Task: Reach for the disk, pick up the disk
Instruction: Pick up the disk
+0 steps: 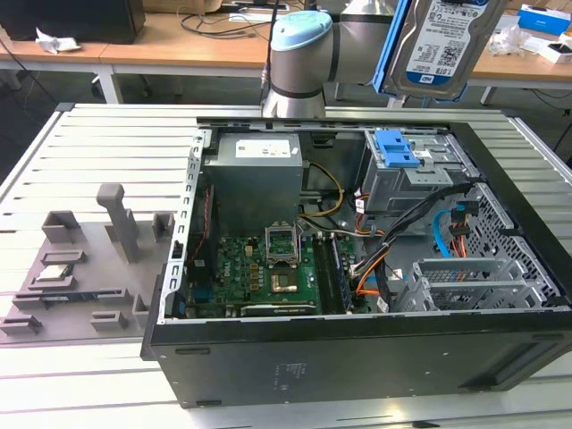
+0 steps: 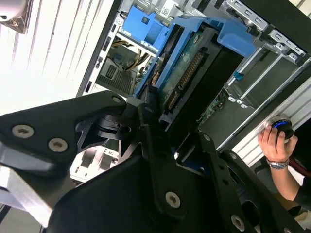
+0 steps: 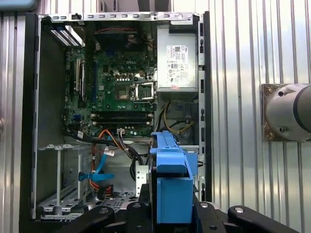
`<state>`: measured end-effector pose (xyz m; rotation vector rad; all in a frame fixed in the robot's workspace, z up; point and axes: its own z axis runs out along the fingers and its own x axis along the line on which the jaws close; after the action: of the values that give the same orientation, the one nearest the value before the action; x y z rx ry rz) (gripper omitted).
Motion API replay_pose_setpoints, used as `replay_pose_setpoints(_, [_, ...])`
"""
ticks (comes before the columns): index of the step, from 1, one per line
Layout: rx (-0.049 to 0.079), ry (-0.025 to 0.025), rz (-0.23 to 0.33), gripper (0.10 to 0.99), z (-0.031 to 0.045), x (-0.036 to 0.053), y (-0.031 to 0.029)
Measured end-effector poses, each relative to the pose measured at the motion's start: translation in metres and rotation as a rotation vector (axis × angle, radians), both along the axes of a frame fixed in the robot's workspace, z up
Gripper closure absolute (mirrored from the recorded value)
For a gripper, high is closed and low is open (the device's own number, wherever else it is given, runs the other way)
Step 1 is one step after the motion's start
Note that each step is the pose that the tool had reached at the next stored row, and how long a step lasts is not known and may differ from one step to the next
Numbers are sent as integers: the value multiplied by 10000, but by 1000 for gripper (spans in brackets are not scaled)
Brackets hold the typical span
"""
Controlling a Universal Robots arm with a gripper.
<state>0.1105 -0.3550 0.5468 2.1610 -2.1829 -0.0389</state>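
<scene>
So over on the exterior view's left there's a grey fixture tray (image 1: 76,277) sitting on the slatted aluminium table (image 1: 107,143), with a small silvery chip (image 1: 55,273) resting in one of its pockets. Right next to it is the open PC case (image 1: 357,357) lying on its side: motherboard (image 1: 259,273) with the CPU socket (image 1: 284,241), the grey power supply (image 1: 255,174) behind it, then a tangle of orange and black cables (image 1: 380,259) and the drive cage (image 1: 407,179) with a blue latch piece (image 1: 396,147) on top.

The disk (image 1: 442,40) is up in the air above the case, toward the exterior view's right, well clear of the drive cage, label side facing the camera and its blue frame visible along the edge. In the first wrist view the gripper (image 3: 171,206) has its black fingers (image 3: 141,211) clamped tight on either side of the disk's blue frame, so it's closed on the drive, not gaping at all. The second wrist view shows the disk edge-on with its connector row, hanging over the case.

Also a person's hand (image 2: 274,143) is resting on a blue knob (image 2: 282,127) at the table edge.
</scene>
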Motion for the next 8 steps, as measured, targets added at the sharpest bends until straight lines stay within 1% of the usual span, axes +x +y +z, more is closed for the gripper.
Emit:
replay_pose_setpoints(1, [-16,0,0,725,-1,0,-63])
replay_pose_setpoints(2, [-33,0,0,725,-3,0,-144])
replay_pose_setpoints(8, [-44,0,0,725,-4,0,-189])
